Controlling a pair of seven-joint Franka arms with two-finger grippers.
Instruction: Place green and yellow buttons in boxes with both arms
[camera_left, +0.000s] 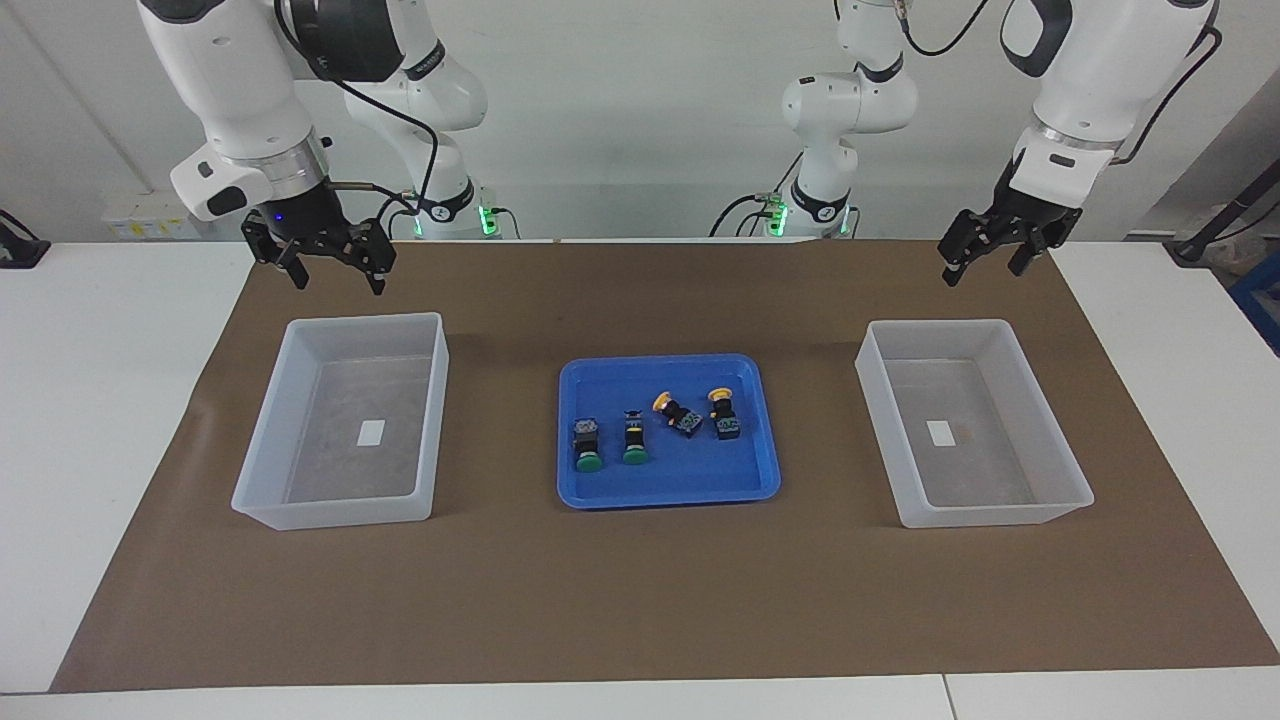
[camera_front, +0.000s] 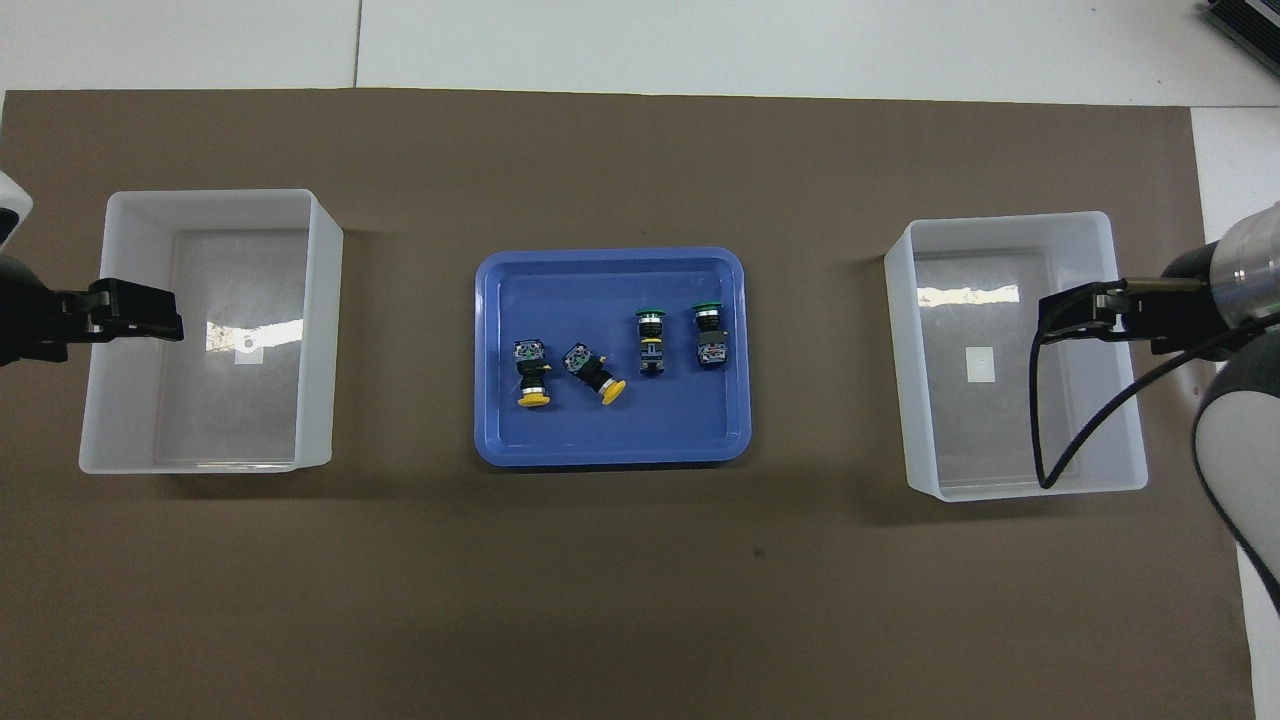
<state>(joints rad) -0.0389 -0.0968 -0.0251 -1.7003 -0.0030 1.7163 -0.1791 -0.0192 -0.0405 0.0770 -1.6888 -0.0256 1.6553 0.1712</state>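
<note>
Two green buttons (camera_left: 588, 447) (camera_left: 635, 441) and two yellow buttons (camera_left: 676, 410) (camera_left: 723, 413) lie on their sides in the blue tray (camera_left: 668, 493) at mid table. In the overhead view the green buttons (camera_front: 650, 341) (camera_front: 710, 336) and the yellow buttons (camera_front: 532, 376) (camera_front: 598, 373) show there too. One empty translucent box (camera_left: 365, 320) (camera_front: 1005, 218) stands at the right arm's end, the other (camera_left: 940, 324) (camera_front: 210, 195) at the left arm's end. My right gripper (camera_left: 337, 278) (camera_front: 1052, 322) hangs open and empty over its box. My left gripper (camera_left: 984, 270) (camera_front: 165, 320) hangs open and empty over its box.
A brown mat (camera_left: 640, 600) covers most of the white table (camera_left: 100, 400). The blue tray (camera_front: 610, 455) lies between the two boxes. Each box has a small white label (camera_left: 371, 432) (camera_left: 939, 432) on its floor.
</note>
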